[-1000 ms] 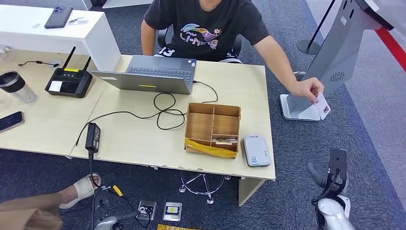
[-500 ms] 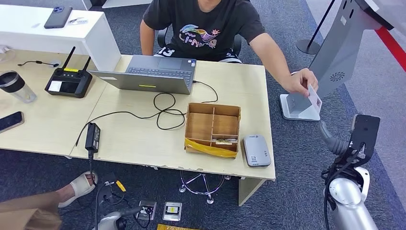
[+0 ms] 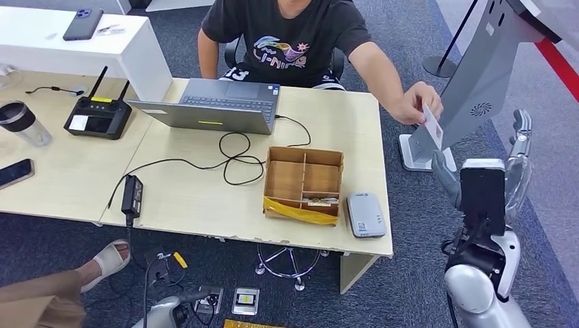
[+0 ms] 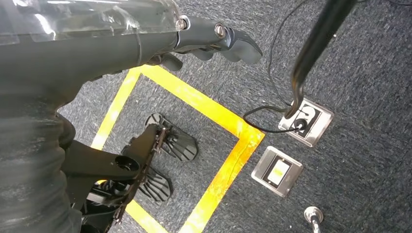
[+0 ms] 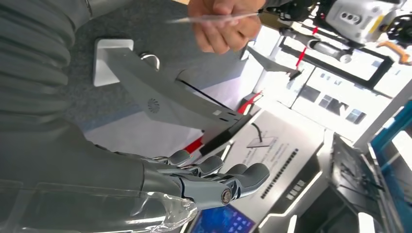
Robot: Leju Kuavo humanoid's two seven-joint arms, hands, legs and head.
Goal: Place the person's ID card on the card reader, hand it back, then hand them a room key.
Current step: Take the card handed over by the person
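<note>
The right hand [image 3: 513,164] is raised with its fingers [image 5: 214,175] apart and empty. The thin white plastic ID card [image 3: 431,127] sits pinched in the person's hand [image 3: 414,104], near but clear of those fingers. The left hand [image 4: 214,41], fingers loosely extended, holds nothing. Risk: closing too early would miss the card's thin edge, or the card could slip and drop to the carpet.
</note>
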